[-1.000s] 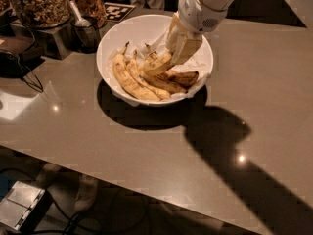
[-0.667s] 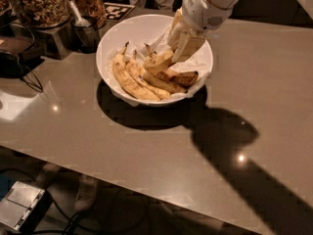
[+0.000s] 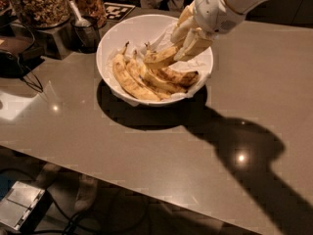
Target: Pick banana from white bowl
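The banana (image 3: 159, 58) is clamped in my gripper (image 3: 182, 49), over the right side of the one white bowl (image 3: 110, 43), just above the other bananas (image 3: 131, 82) lying inside. Two glass nut jars (image 3: 41, 4) stand beyond, left.

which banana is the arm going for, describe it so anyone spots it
Find the white bowl on the counter. Above the other bananas in it sits the banana, plump and curved. It alone has one end in the gripper.
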### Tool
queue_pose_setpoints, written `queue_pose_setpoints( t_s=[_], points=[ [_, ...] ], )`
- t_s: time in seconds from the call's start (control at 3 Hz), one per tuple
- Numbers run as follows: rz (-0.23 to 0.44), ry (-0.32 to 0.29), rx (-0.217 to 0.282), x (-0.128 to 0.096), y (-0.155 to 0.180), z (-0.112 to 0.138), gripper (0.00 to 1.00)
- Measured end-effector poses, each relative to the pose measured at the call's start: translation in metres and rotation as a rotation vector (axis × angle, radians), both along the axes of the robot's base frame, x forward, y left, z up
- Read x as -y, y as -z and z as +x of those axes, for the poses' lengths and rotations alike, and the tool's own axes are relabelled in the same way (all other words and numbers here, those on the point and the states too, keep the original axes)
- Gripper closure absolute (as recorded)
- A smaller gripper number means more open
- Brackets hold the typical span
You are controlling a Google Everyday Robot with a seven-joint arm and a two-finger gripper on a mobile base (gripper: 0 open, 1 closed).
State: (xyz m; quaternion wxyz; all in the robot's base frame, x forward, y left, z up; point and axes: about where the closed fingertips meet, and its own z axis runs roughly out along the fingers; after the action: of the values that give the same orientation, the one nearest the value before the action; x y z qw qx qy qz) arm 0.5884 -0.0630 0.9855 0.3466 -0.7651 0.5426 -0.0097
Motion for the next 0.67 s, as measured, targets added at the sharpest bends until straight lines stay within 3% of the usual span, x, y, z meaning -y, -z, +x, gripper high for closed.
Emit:
queue_pose_setpoints(
  t_s=[0.67],
  points=[
    [0.111, 0.065, 0.072, 0.017, -0.017, -0.042, 1.0]
  ],
)
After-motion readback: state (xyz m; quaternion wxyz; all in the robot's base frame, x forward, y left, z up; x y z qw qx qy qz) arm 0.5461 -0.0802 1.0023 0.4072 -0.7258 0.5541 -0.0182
